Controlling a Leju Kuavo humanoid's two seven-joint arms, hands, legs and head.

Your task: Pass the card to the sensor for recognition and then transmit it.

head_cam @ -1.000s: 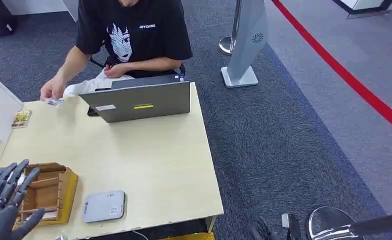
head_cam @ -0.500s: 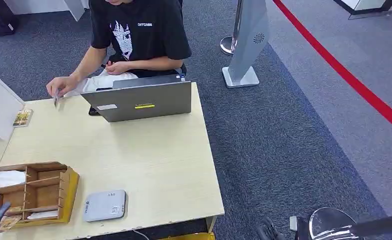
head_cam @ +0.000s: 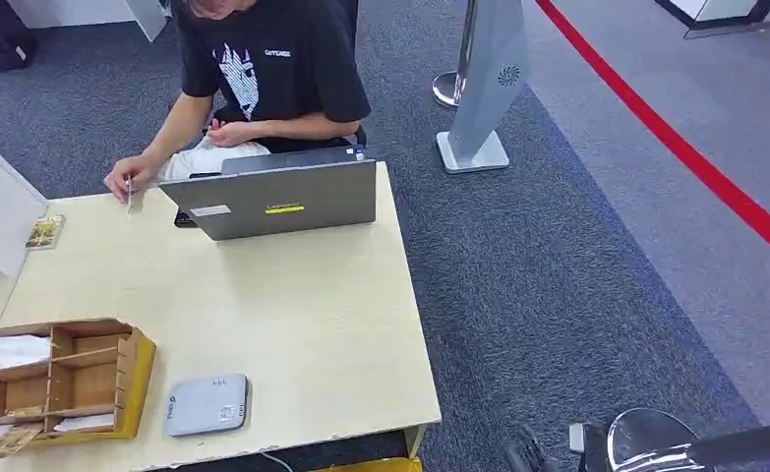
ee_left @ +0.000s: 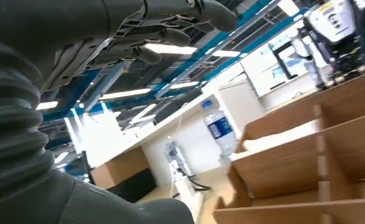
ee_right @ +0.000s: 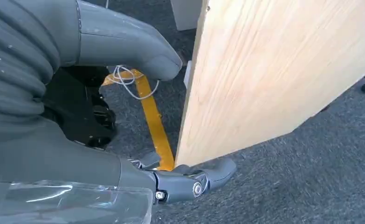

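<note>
a card (head_cam: 128, 193) is pinched upright in the person's hand (head_cam: 125, 181) at the table's (head_cam: 292, 315) far edge, apparently out of reach of the sensor (head_cam: 205, 404) (near the wooden organizer (head_cam: 66, 379)); left hand (ee_left: 124, 32) fingers loosely apart, empty; right hand (ee_right: 124, 70) fingers apart, hanging idle.

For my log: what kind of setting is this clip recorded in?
Likely a reception or check-in desk in an office or exhibition hall: a person sits at a laptop on a wooden table, with a card reader, grey carpet and a barrier post beside it.

Organizer (head_cam: 66, 379) left of sensor (head_cam: 206, 403) on table (head_cam: 292, 305), laptop (head_cam: 277, 200) behind
</note>
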